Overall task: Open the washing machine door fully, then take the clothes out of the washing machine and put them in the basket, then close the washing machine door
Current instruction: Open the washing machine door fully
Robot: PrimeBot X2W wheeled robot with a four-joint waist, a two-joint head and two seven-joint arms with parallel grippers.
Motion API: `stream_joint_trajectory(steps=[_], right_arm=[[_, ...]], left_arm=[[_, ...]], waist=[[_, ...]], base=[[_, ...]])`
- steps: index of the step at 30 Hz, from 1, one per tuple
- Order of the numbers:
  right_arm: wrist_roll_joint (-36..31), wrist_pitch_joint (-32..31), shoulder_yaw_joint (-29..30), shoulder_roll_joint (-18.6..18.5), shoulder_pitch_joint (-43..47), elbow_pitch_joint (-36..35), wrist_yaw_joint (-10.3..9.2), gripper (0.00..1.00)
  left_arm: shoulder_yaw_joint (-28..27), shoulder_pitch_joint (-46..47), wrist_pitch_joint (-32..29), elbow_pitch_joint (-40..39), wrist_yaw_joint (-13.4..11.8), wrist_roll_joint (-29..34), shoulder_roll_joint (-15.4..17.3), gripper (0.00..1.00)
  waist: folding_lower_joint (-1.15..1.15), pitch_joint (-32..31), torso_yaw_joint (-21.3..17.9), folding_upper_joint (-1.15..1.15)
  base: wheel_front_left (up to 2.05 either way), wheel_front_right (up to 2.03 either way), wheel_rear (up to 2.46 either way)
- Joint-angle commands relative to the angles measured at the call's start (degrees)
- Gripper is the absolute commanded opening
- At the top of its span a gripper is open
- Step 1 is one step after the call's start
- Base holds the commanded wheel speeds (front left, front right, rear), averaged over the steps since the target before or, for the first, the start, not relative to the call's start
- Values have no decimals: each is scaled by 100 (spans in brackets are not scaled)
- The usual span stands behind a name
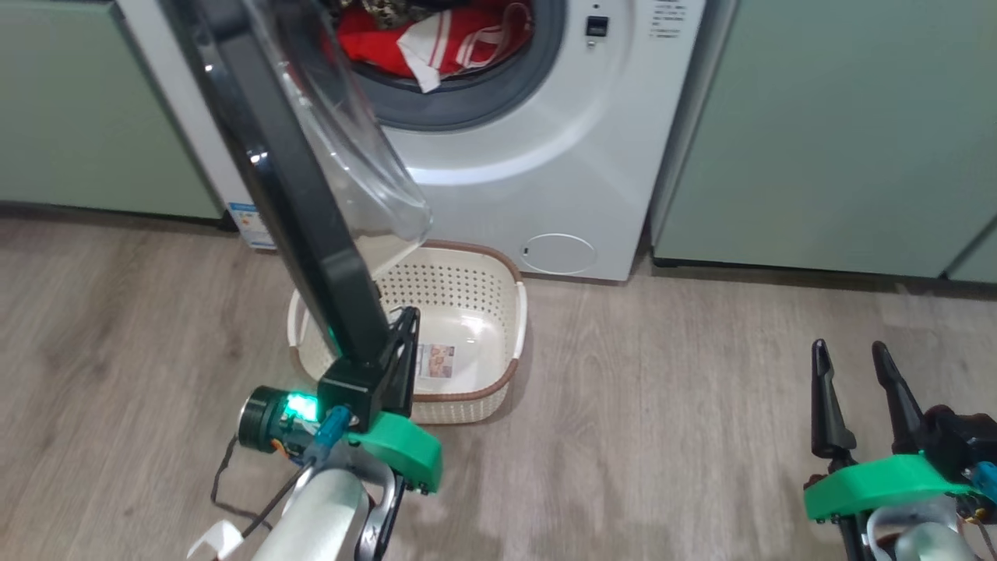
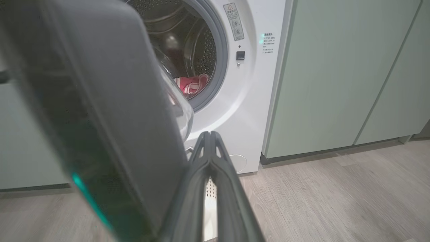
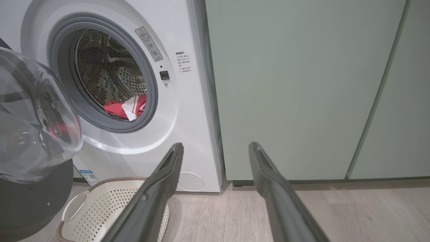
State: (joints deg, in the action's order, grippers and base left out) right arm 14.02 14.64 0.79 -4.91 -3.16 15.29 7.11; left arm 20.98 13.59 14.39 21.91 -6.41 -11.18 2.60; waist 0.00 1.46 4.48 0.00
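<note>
You'll find the washer (image 1: 561, 171) white at the top centre of the head view, its seal (image 1: 467, 113) grey and its drum (image 3: 111, 77) steel, dotted with holes. The door (image 1: 288, 179) has a glossy black rim and clear glass. The clothes (image 1: 436, 39) are bright red with white panels and stripes. At mid-frame the basket (image 1: 459, 288) is cream-white, patterned with rows of holes under a brown woven-look rim. The cabinets (image 1: 818, 132) are pale green, and the floor (image 1: 662, 405) is grey-brown wood grain. The left gripper (image 1: 409, 313) and right gripper (image 1: 849, 348) have black jaws on bright green mounts.
</note>
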Motion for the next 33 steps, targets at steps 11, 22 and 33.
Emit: stream_joint_trajectory(steps=[11,22,33], right_arm=[[3,36,-107,-32,-88,-152,37,100],[19,36,-131,41,-39,-120,37,100],[24,36,-242,80,-96,-103,37,100]], left_arm=[[-456,52,61,-79,-23,79,29,0],[-1041,-85,61,-107,96,-65,218,0],[-2313,384,61,327,684,-655,650,0]], waist=[[0,-73,711,0],[0,-68,1507,0],[0,14,1670,0]], base=[[0,0,0],[0,0,0],[0,0,0]])
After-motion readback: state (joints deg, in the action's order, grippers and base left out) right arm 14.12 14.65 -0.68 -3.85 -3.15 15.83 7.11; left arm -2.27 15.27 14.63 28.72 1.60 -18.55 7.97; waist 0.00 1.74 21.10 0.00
